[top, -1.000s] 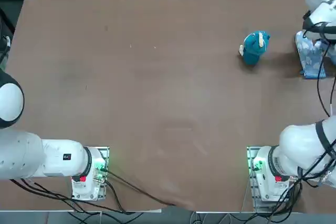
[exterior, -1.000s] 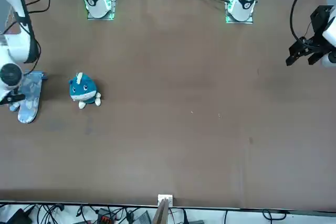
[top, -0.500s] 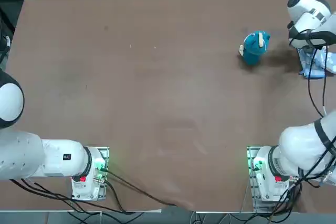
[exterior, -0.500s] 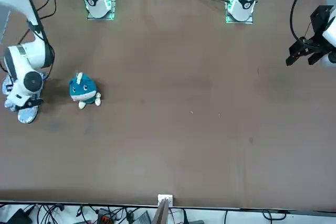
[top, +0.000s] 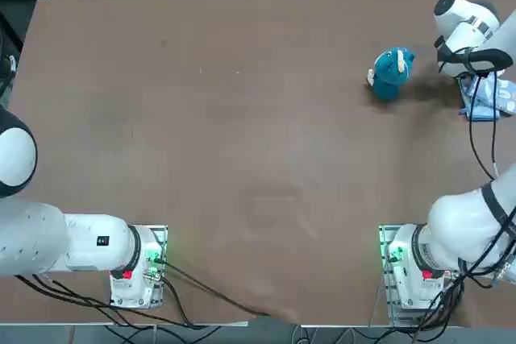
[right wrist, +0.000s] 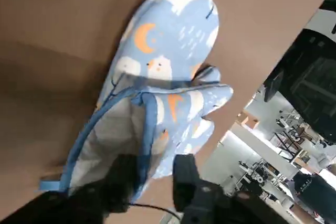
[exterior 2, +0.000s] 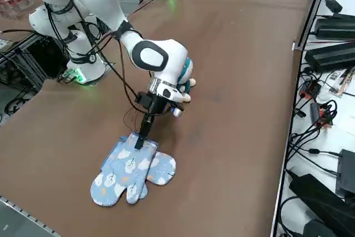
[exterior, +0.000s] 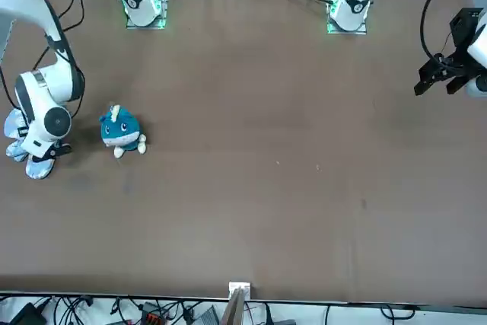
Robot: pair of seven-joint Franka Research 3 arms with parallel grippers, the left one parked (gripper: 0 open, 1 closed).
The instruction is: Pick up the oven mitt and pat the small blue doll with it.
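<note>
The oven mitt (exterior 2: 133, 170) is light blue with cloud and moon prints. It lies flat near the table's right edge, also seen in the top view (top: 486, 101) and the front view (exterior: 15, 129). My right gripper (exterior 2: 142, 139) points down at the mitt's cuff. In the wrist view the gripper (right wrist: 155, 163) is open, its dark fingers (right wrist: 185, 174) standing on either side of the cuff's blue hem on the mitt (right wrist: 163, 51). The small blue doll (top: 392, 72) stands upright a short way left of the mitt, facing the front camera (exterior: 119, 131). My wrist partly hides the doll (exterior 2: 188, 75) in the side view.
The table edge (exterior 2: 33, 217) runs close behind the mitt. Cables hang from my right arm (top: 484, 151) over the table. Black boxes and wires (exterior 2: 333, 54) lie beyond the far edge. Bare brown table (top: 242, 118) spreads left of the doll.
My right wrist has swung from the table's right edge toward the doll's side, settling over the mitt's cuff. The fingers have parted around the hem. Doll and mitt have not moved.
</note>
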